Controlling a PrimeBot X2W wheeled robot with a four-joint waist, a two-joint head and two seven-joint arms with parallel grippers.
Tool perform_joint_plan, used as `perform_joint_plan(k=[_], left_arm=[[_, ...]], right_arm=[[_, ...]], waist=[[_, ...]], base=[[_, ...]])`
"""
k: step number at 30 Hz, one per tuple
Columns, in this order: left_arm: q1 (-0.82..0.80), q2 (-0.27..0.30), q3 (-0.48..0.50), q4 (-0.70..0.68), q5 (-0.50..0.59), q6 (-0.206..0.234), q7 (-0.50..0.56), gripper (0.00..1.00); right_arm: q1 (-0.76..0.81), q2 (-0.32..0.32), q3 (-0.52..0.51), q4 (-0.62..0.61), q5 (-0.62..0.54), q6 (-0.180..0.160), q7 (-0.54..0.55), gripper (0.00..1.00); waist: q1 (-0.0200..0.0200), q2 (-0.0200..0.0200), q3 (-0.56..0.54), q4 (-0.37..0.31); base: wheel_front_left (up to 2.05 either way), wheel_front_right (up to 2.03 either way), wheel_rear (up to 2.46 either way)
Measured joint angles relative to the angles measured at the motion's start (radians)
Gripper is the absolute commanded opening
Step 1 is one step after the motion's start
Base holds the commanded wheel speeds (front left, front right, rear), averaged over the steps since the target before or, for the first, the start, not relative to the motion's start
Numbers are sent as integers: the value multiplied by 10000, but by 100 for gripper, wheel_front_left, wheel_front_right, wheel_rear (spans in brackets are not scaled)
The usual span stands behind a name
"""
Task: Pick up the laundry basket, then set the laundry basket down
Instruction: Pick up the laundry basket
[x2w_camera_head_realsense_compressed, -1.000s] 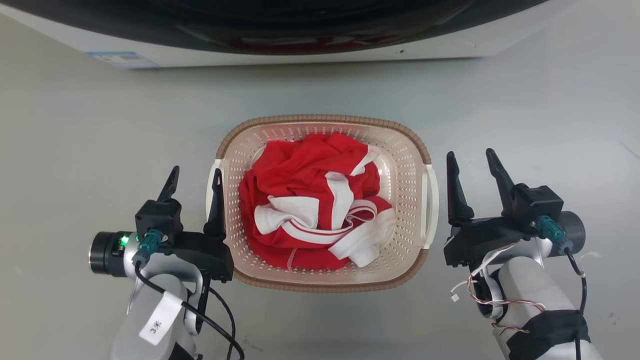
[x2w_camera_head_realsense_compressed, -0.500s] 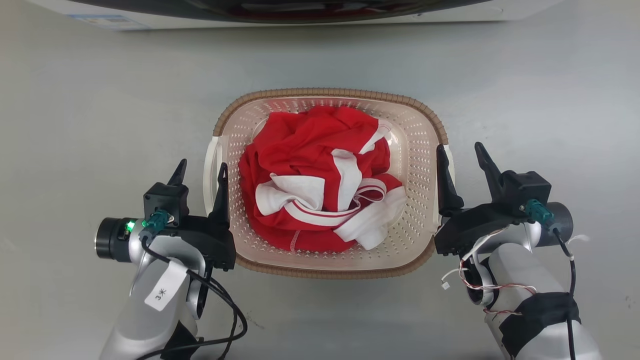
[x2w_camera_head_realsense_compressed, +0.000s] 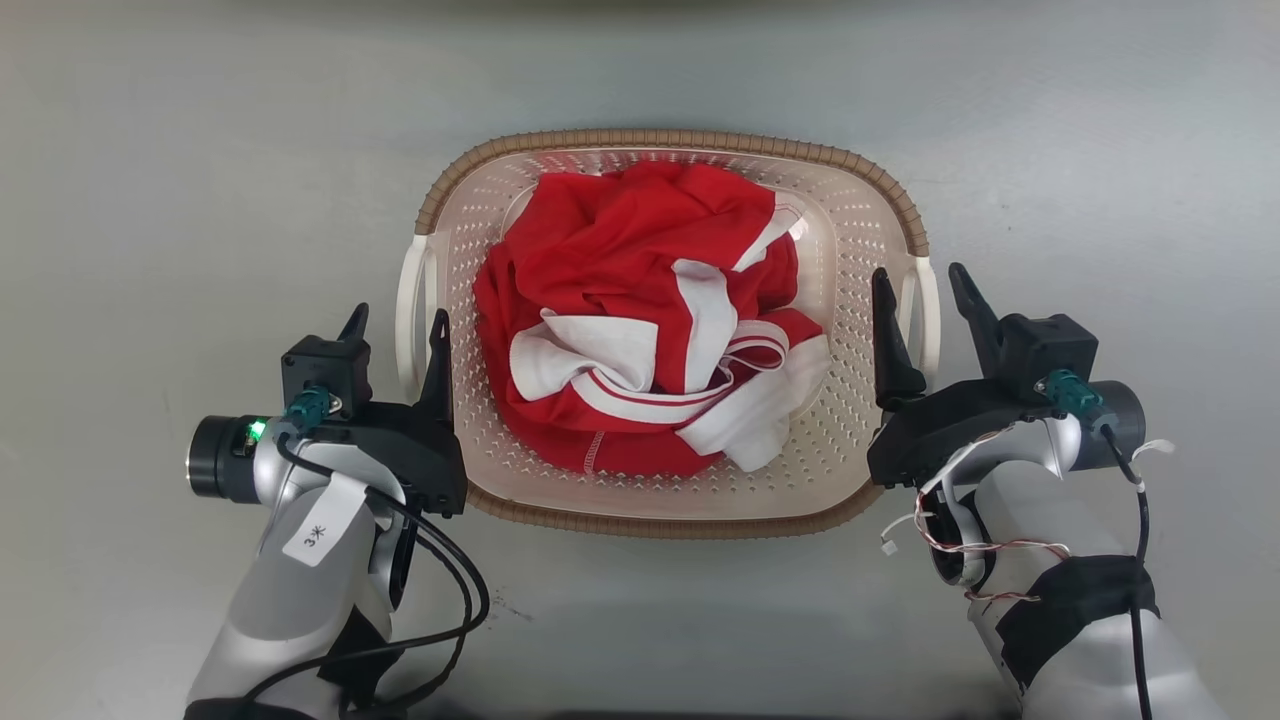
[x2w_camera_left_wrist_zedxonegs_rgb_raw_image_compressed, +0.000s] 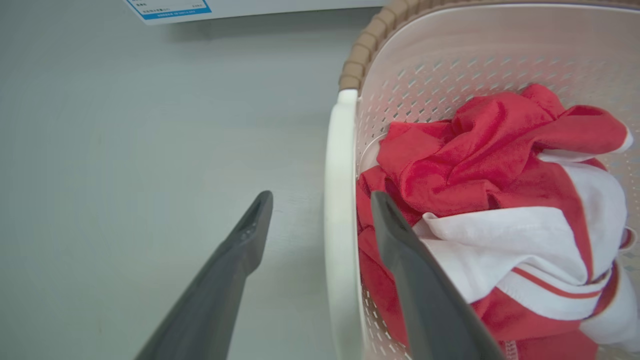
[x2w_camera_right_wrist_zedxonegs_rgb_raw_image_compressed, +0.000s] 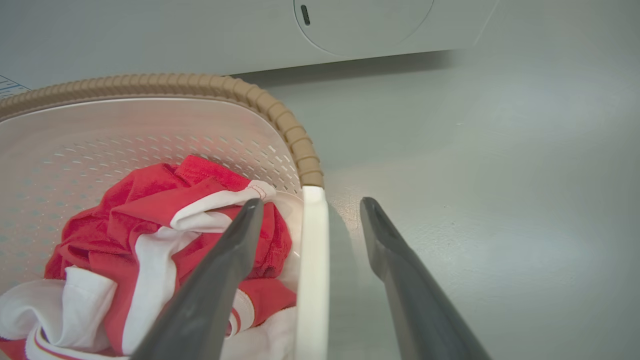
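Right gripper (x2w_camera_head_realsense_compressed: 918, 272) has closed in from the side and its fingers now straddle the right handle (x2w_camera_head_realsense_compressed: 932, 300) of the laundry basket (x2w_camera_head_realsense_compressed: 680, 138). That basket sits on the grey floor (x2w_camera_head_realsense_compressed: 200, 150) straight ahead, long axis running left to right, handles at the short ends, red and white clothes (x2w_camera_head_realsense_compressed: 620, 250) heaped inside. Left gripper (x2w_camera_head_realsense_compressed: 397, 312) straddles the left handle (x2w_camera_head_realsense_compressed: 405, 300), one finger inside the wall, one outside. Both pairs are spread apart, clamping nothing. Washing machine (x2w_camera_right_wrist_zedxonegs_rgb_raw_image_compressed: 250, 30) stands beyond the far rim.

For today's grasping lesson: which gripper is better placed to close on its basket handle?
Right, slightly. The right gripper has the right handle centred between its fingers; the left gripper has the left handle nearer its inner finger.
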Motion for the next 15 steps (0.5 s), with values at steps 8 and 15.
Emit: perform_joint_plan(k=[8, 15], left_arm=[[-289, -17, -19, 604, -136, -84, 0, 100], [-525, -29, -61, 991, -188, -190, -4, 100]], right_arm=[[-58, -4, 389, 337, 303, -29, 0, 100], [-235, -10, 596, 623, 476, -56, 0, 100]], waist=[[0, -2, 154, 79], [0, -2, 220, 115]], base=[[0, 0, 0], [0, 0, 0]])
